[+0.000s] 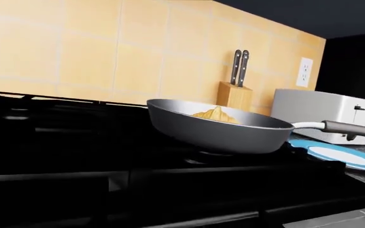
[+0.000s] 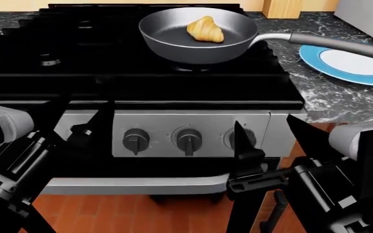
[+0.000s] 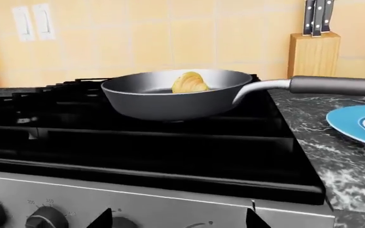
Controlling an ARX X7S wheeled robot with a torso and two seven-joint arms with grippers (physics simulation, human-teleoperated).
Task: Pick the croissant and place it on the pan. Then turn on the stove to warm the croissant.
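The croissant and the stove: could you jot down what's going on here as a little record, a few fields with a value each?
croissant: lying inside the pan
pan: on a front burner of the stove, handle reaching over the counter toward the plate
stove: no flame visible under the pan
knobs: on the steel front panel, just ahead of the hands
left hand: open, holding nothing, in front of the panel
right hand: open, holding nothing, by the rightmost visible knob
plate: blue-rimmed, on the counter, nothing on it

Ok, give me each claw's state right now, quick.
Left claw: open, holding nothing.
Right claw: open, holding nothing, at a stove knob.
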